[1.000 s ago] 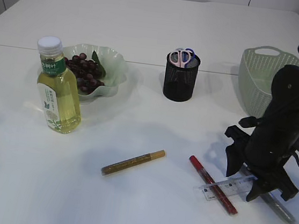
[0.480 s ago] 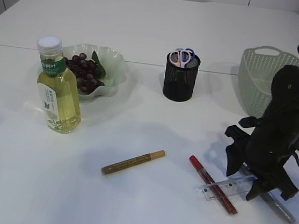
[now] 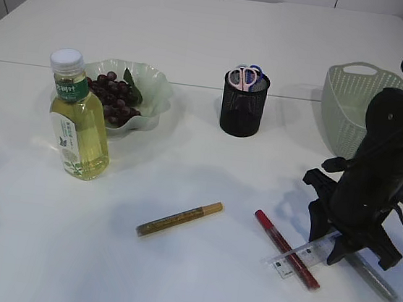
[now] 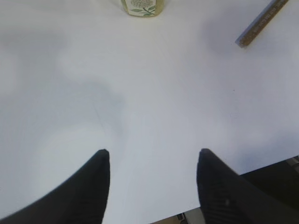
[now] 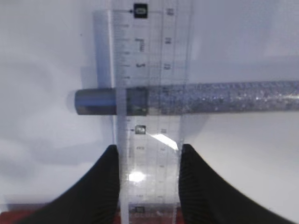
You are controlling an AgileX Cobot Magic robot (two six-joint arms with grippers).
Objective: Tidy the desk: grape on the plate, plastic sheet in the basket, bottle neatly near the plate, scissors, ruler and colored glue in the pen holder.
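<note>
Now, the right claw (image 5: 148, 161) is down on the bench (image 3: 200, 34) with its two fingers (image 5: 105, 182) squeezed against the long edges of the clear ruler (image 5: 148, 84), so it has the ruler pinched across its width. The ruler's long axis runs straight out ahead of the claw, lying over a silver glitter pen (image 5: 205, 97) that crosses it at a right angle, and over a red pen (image 3: 286, 249) too. The holder (image 3: 243, 105) sits up-bench to the left with the scissors (image 3: 245, 76) already in it (a fair carry from here). The right arm is plainly the nearer one. The left claw (image 4: 152, 182) hangs wide and empty over bare bench, with the bottle (image 4: 142, 6) and a gold pen (image 4: 261, 22) ahead of it
</note>
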